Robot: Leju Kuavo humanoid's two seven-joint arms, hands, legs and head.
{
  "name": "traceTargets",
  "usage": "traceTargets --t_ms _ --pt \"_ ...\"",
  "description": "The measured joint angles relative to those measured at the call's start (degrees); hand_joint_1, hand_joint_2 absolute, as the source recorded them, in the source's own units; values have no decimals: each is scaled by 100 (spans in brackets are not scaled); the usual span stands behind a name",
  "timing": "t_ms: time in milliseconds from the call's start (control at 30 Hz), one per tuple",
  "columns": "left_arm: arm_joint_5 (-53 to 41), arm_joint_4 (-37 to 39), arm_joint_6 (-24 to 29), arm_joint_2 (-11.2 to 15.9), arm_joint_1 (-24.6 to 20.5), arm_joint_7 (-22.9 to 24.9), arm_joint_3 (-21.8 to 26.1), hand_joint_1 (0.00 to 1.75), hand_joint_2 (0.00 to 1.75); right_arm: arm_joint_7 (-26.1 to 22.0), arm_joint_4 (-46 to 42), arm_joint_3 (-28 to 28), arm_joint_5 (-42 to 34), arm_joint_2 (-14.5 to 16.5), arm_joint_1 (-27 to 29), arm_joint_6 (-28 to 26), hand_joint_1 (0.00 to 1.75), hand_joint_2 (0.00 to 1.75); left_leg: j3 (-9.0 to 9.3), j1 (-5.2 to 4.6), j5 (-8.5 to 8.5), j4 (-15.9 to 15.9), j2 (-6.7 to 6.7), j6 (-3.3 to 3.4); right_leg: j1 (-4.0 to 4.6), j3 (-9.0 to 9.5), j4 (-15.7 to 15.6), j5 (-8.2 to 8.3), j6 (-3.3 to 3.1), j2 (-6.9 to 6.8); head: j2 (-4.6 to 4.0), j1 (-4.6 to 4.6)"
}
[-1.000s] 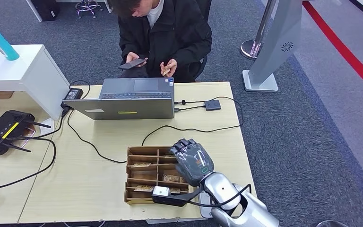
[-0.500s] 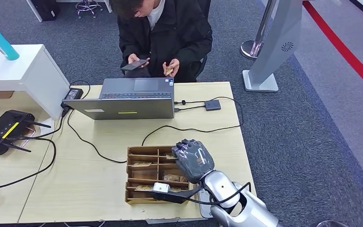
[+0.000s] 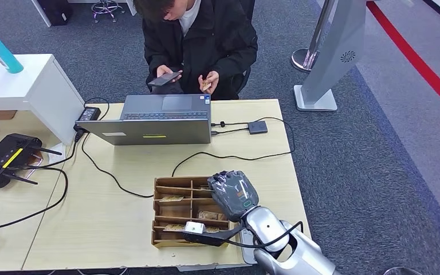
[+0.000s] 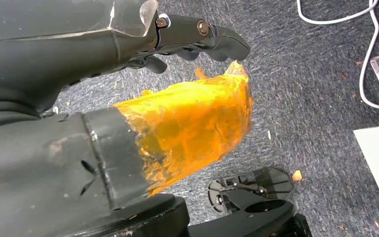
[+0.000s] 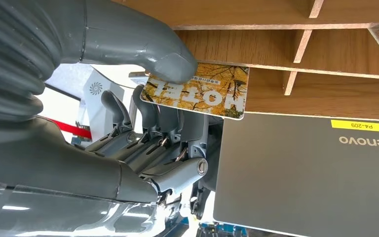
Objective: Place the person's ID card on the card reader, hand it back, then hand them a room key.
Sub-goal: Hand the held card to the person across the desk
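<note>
Right hand (image 3: 234, 195) sits over the right side of the wooden divided tray (image 3: 175, 189) near the table's front edge, and in the right wrist view its thumb (image 5: 170, 61) and darker fingers (image 5: 158, 116) pinch a room key card (image 5: 202, 95) printed with autumn leaves and the word HOTEL, the card lying against a wooden divider of the tray. Other cards (image 3: 172, 199) lie in several of the tray's compartments. Left hand (image 4: 192, 42) hangs over grey carpet in the left wrist view with its dark fingers held open, holding nothing, beside a part wrapped in orange tape (image 4: 192, 128). Just in front of the tray's near edge a small silver and black device (image 3: 197, 232) shows by the right forearm. Black cables (image 3: 109, 172) run across the light wooden table (image 3: 120, 229). Further back a grey Lenovo laptop (image 3: 154, 123) stands open with its lid toward the robot, and just beside it to the right lies a small dark square card reader (image 3: 257, 126) on its cable. To the left a black router (image 3: 6, 157) rests on the neighbouring table. Beyond the laptop sits a person in a black jacket (image 3: 200, 46), holding a phone (image 3: 163, 79) in one hand and a small card, probably the ID card (image 3: 205, 86), in the other
</note>
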Motion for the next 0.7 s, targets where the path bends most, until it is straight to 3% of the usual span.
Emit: traceTargets --t_ms 167,300,700 --pt "-2 -1 0 0 0 0 -5 0 0 -1 21 -1 0 15 -4 -1 149 175 1 0 0 0 0 0 0 0 0 0 0 0 0 1" --pt "0 -14 1 0 1 1 -30 0 0 -30 24 -8 28 20 -4 -61 171 175 1 0 0 0 0 0 0 0 0 0 0 0 0 0" --pt "42 -44 2 -1 4 1 -50 0 0 -93 -101 -97 76 21 53 -231 175 175 0 0 0 0 0 0 0 -1 0 0 0 0 0 1"
